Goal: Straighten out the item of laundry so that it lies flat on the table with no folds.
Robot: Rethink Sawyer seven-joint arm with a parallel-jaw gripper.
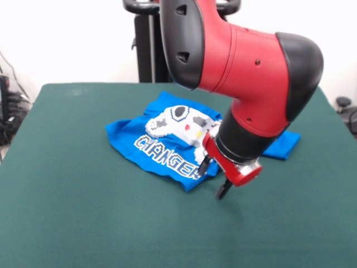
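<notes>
We see the gripper (213, 177) with fingers spread open and empty at the near corner of the crumpled blue shirt (162, 142) mid-table (67, 195); pinching both layers could drag the fold along rather than opening it.

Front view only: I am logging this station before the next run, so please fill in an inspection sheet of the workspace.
Surface: dark green table, cloth top smooth.
Job's things: blue T-shirt lies rumpled, with folds; controller print and "CHANGER" lettering show; a sleeve sticks out past the arm.
Clutter: nothing seen on the table.
Grippers: gripper low at the shirt's near edge, fingers apart, holding nothing.
Cables: dark cords off the table's left edge.
Surroundings: white wall; black pedestal; dark object at right edge.
</notes>
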